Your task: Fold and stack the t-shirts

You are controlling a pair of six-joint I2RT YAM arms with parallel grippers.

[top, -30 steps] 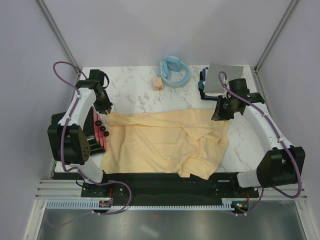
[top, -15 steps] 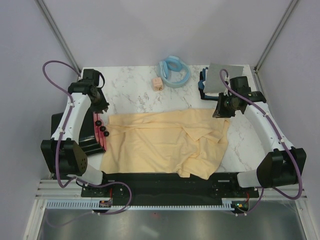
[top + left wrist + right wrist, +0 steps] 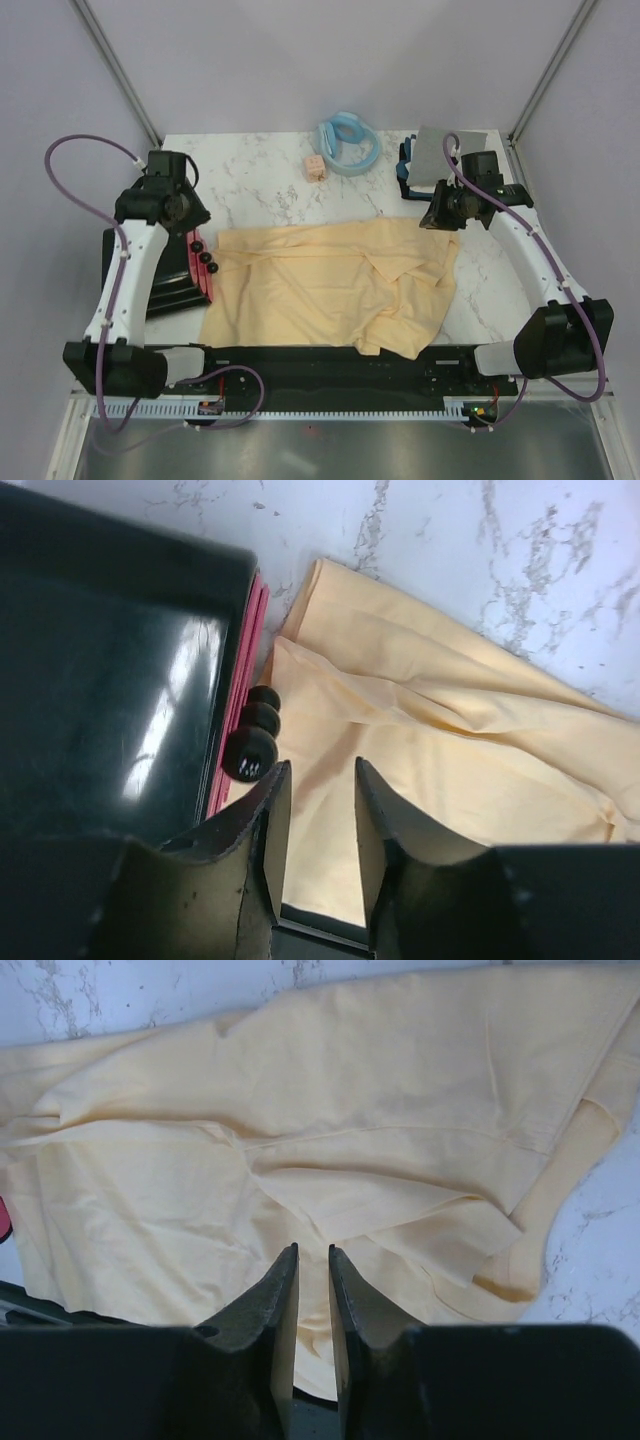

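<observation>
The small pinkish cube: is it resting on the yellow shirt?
No, the cube sits on the bare marble table, apart from the yellow shirt.

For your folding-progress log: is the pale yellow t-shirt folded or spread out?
Spread out, not folded: the pale yellow t-shirt lies wide across the table, wrinkled, its right part rumpled over itself.

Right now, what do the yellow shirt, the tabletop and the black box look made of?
Shirt: soft matte cloth, probably a cotton knit; it lies in creases and loose folds.
Tabletop: smooth and white with grey veins; marble or a marble-print laminate, the look leaves it open.
Box: hard and glossy black, probably plastic; it mirrors the light and has a pink-red side.
</observation>
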